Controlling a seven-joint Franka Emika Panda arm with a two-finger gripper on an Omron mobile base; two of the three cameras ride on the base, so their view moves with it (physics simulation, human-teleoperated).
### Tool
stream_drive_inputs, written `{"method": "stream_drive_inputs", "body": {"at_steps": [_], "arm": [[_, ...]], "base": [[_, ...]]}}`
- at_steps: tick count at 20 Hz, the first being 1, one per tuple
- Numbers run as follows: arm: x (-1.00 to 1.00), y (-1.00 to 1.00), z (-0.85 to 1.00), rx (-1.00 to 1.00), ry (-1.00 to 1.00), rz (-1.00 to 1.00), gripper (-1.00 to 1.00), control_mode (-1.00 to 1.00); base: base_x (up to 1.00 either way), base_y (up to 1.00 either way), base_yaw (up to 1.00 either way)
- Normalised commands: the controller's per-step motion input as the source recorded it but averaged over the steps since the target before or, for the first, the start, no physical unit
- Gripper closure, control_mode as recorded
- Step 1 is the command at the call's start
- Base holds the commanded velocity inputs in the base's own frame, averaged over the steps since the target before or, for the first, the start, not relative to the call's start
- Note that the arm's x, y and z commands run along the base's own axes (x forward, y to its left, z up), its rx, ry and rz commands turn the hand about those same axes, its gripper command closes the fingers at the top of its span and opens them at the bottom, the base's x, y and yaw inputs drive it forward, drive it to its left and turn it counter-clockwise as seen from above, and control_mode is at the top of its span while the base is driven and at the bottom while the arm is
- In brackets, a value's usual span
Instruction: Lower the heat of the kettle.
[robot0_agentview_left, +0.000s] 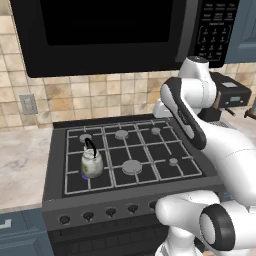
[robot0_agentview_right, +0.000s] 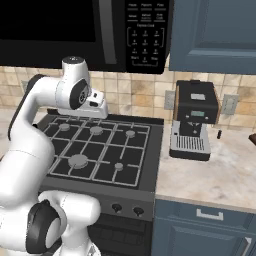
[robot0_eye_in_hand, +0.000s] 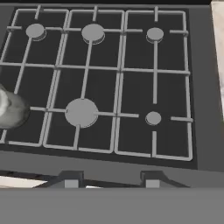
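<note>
Left base view: kettle (robot0_agentview_left: 92, 163) at stove (robot0_agentview_left: 55, 165) front-left corner; knobs (robot0_agentview_left: 88, 216) along front edge. Hand (robot0_eye_in_hand: 109, 186) open, empty (hovering above grates). Advice: descend to the kettle's knob, turn gently.

Arm (robot0_agentview_left: 200, 125) folded high, elbow bent, hand tilted downward; pincer (robot0_eye_in_hand: 109, 181) open, gripping nothing.

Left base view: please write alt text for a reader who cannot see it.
A small silvery kettle sits on the front-left burner of a black gas stove, its knobs along the front edge. The white robot arm rises at right, under a black microwave.
</note>
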Motion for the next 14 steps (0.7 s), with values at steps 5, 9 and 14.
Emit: {"method": "stream_drive_inputs", "body": {"at_steps": [5, 9, 14], "arm": [[-0.21, 0.12, 0.00, 0.00, -0.01, 0.00, -1.00, -1.00], [-0.37, 0.36, -0.05, -0.04, 0.00, 0.06, -1.00, -1.00], [-0.48, 0.94, -0.38, -0.19, -0.02, 0.22, -1.00, -1.00]], "base": [[0.00, 0.00, 0.00], [0.00, 0.00, 0.00], [0.00, 0.00, 0.00]]}}
